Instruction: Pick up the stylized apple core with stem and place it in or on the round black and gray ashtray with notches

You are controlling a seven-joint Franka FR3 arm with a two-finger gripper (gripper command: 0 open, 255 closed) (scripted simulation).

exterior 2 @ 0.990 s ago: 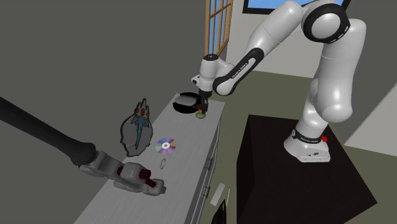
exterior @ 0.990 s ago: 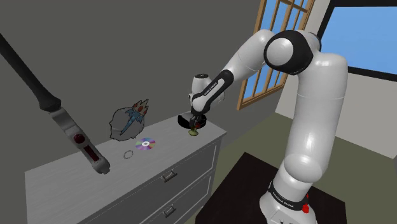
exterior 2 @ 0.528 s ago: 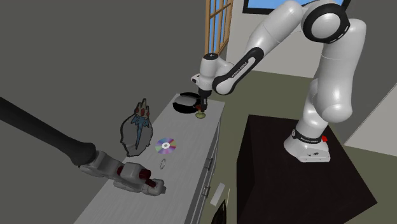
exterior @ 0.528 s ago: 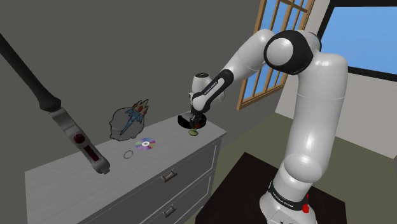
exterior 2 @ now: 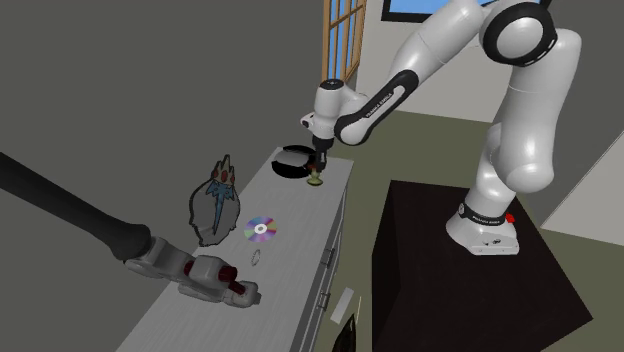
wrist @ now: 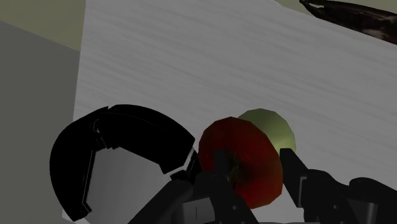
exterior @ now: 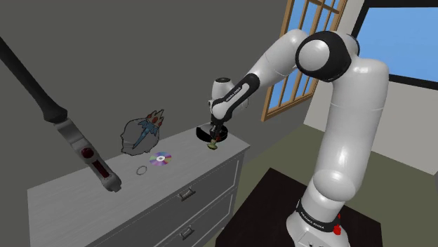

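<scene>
Tool [exterior: 213,140]: all-black and two-fingered, pointing down at the dresser's end, its fingers [wrist: 296,178] pinching the stylized red-topped, green-based apple core with stem [wrist: 245,159] from both sides.
Ashtray [wrist: 127,130]: round, black and grey with notches, lying on the grey dresser [exterior: 154,182], at its window-side end.
Apple core: sitting between the fingers, just beside the ashtray; I cannot tell whether it is touching the dresser top.
Disc [exterior: 162,158]: shiny, lying mid-top, well apart.
</scene>
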